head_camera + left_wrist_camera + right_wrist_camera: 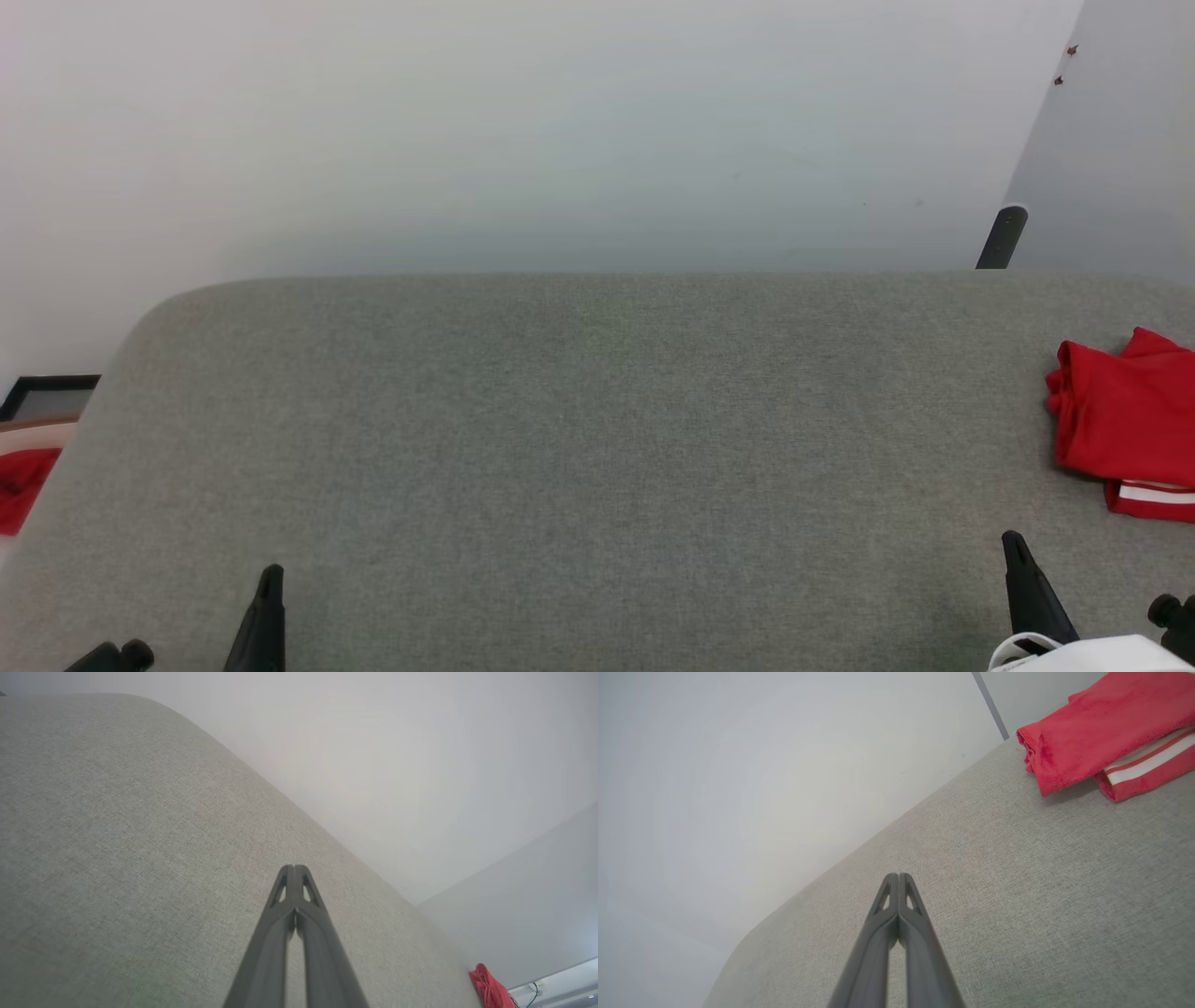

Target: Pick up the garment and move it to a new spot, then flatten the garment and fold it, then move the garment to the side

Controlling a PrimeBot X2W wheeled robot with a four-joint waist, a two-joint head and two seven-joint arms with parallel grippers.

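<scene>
My left jaws and right jaws: both together, empty. Folded red garment [1120,411] lies right on grey bench [560,420].

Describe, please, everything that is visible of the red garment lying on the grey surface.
The garment is bright red, of soft, slightly fuzzy-looking cloth, folded into a thick, loose bundle. Under its near side a band of white and red stripes sticks out. No lettering shows. It lies at the right end of the grey fabric surface, cut off by the head view's edge. Only that surface touches it; the shut right hand is apart, nearer the robot.
</scene>
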